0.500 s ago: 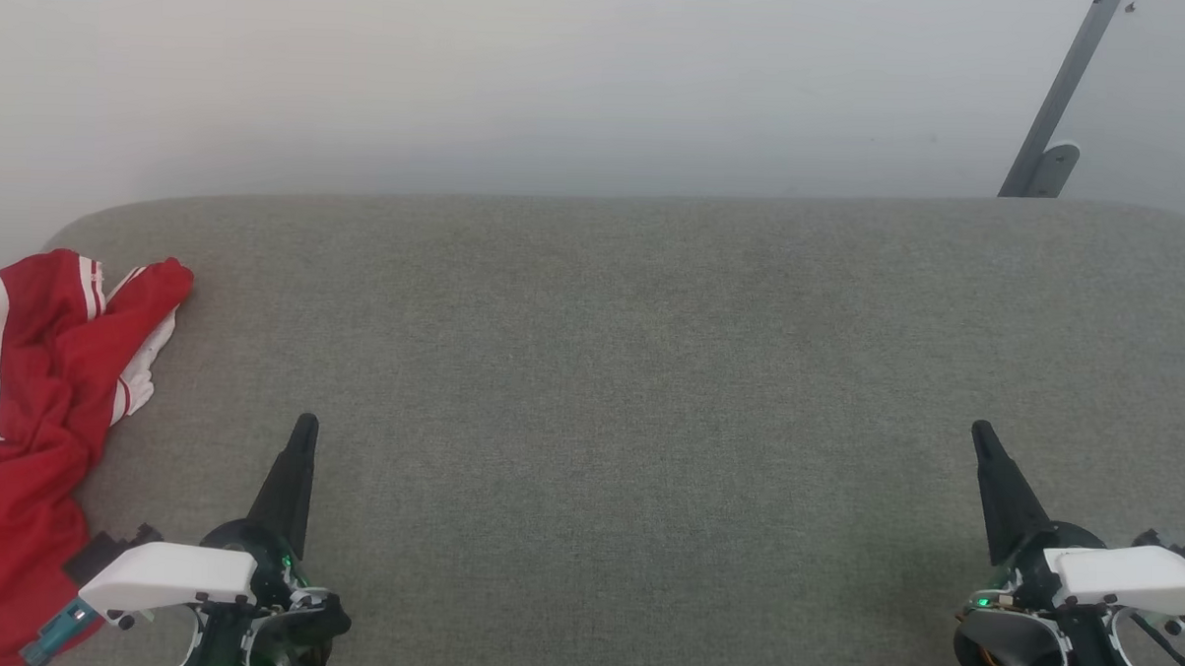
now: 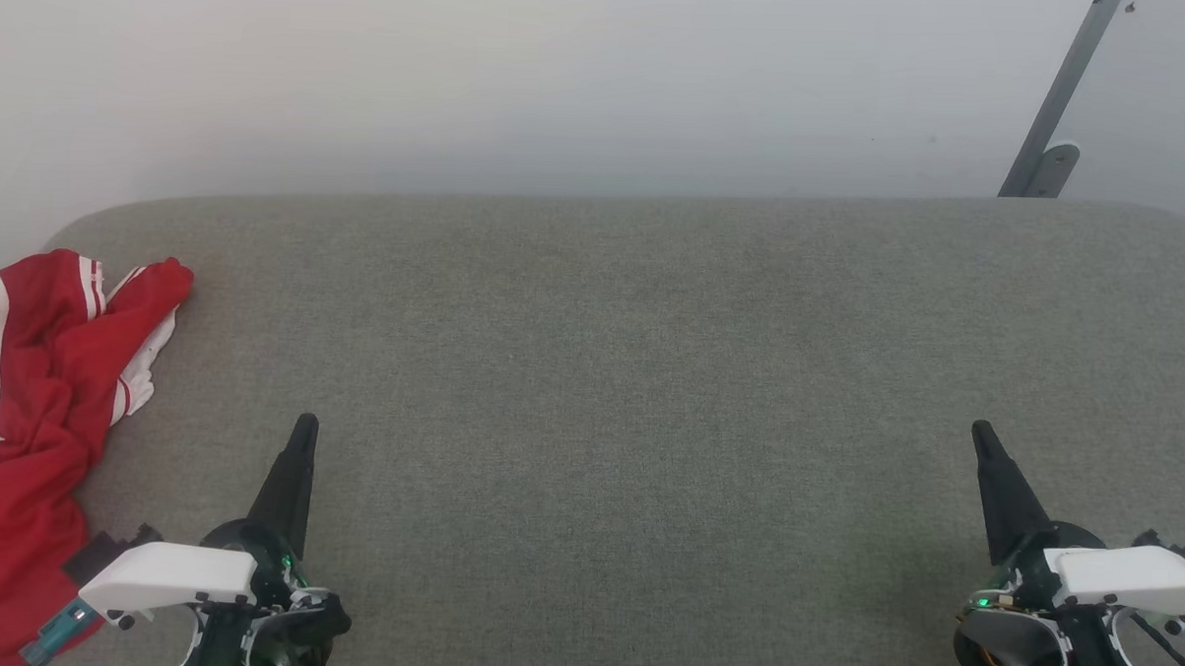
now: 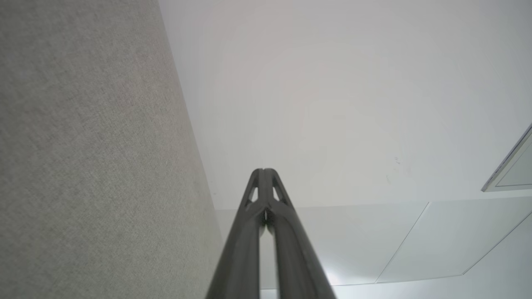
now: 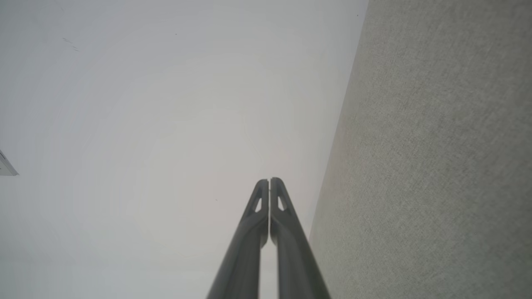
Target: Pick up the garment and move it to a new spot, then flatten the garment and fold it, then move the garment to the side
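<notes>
In the head view the garment [image 2: 38, 402] lies crumpled at the table's [image 2: 630, 374] left edge, just beside the left claw [image 2: 303, 429]; the right claw [image 2: 981, 433] sits well apart. In the left wrist view its 2 fingers [image 3: 249, 232] are pressed together, empty; the right wrist view shows the same. Pickup looks unstarted; next, the left claw must spread and reach left.

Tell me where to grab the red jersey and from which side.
Pinch the garment at its bunched red fold facing the left gripper, coming from its right side. It lies crumpled at the cushion's left edge, so that raised fold is probably the easiest bite.
</notes>
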### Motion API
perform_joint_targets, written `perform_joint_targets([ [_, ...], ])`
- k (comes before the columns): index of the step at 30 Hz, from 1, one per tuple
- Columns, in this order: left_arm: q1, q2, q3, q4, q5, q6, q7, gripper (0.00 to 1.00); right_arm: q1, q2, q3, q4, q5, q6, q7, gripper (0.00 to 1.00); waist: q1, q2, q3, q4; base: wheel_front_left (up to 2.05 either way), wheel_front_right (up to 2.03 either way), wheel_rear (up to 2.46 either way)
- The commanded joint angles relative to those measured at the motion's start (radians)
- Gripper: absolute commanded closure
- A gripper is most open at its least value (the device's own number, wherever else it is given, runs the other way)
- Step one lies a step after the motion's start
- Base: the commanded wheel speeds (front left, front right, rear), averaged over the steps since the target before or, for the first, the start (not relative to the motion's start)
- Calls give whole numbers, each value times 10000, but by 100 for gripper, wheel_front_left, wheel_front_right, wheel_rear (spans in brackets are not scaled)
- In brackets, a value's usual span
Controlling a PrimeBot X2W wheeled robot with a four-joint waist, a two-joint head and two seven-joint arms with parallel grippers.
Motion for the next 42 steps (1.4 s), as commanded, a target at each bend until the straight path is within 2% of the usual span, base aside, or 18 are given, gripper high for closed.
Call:
perform_joint_targets([
  [1, -125, -32, 20, -33, -37, -34, 17, 100, -48, 36, -6, -24, 42, 5, 6, 100, 0, 0, 0, 0, 0, 0, 0],
  [31, -125, -32, 20, -32, -37, -34, 17, 100, -48, 37, -6, -24, 42, 5, 6, 100, 0, 0, 0, 0, 0, 0, 0],
  [32, 0, 0, 0, -2, 0, 0, 0, 0, 0, 0, -2, 0, 0, 0, 0, 0, 0, 0, 0, 0, 0, 0, 0],
  [36, 285, -25, -27, 350, 0, 15, -2, 0, 308, 15, 45, 343, -2, -2, -1, 0, 0, 0, 0, 0, 0, 0, 0],
  [42, 305, -22, -57, 77, 24, 80, -122, 0, 201, 14, 276, 236, -31, -1, -226, 0, 0, 0, -1, 1, 0, 0, 0],
])
